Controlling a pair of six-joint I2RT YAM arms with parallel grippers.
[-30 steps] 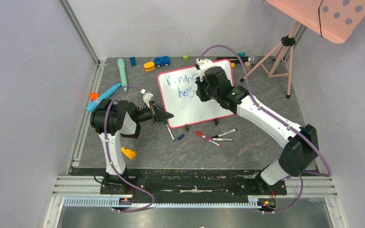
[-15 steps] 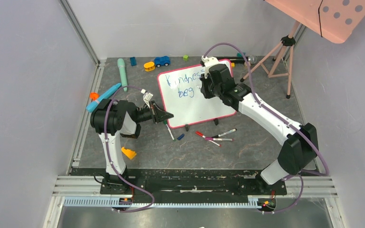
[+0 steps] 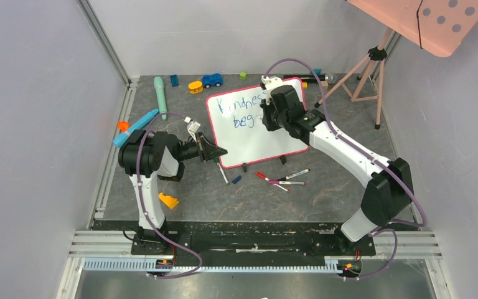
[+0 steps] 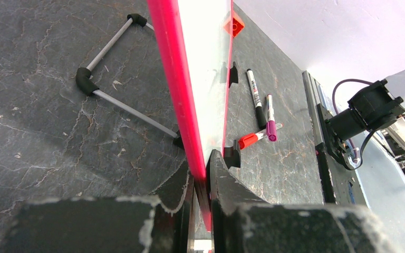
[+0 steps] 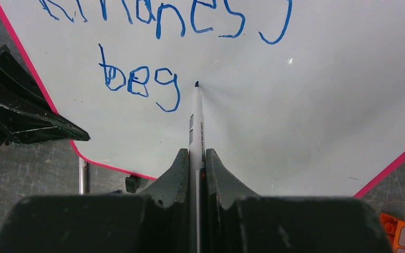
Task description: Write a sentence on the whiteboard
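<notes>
The whiteboard [image 3: 249, 138] with a pink-red frame stands tilted on the dark table; it also shows in the right wrist view [image 5: 316, 105]. The sentence [image 3: 241, 113] in blue reads "Kindness" and under it "beg" [image 5: 137, 81]. My right gripper [image 5: 195, 158] is shut on a white marker [image 5: 196, 126] whose tip touches the board just right of the "g". In the top view the right gripper [image 3: 266, 118] is over the board's upper middle. My left gripper [image 4: 202, 171] is shut on the board's pink frame [image 4: 171, 68] at its lower left edge [image 3: 219, 151].
Loose markers [image 3: 283, 179] lie in front of the board, also in the left wrist view [image 4: 258, 113]. A green-capped marker [image 3: 221, 169] lies by the left gripper. Toys [image 3: 211, 80] and a teal stick [image 3: 160, 96] lie at the back. A tripod [image 3: 364, 71] stands back right under a salmon dotted panel [image 3: 435, 22].
The right gripper moved right from beside "beg" half a second ago, then came slightly back left. The left arm has not moved.
</notes>
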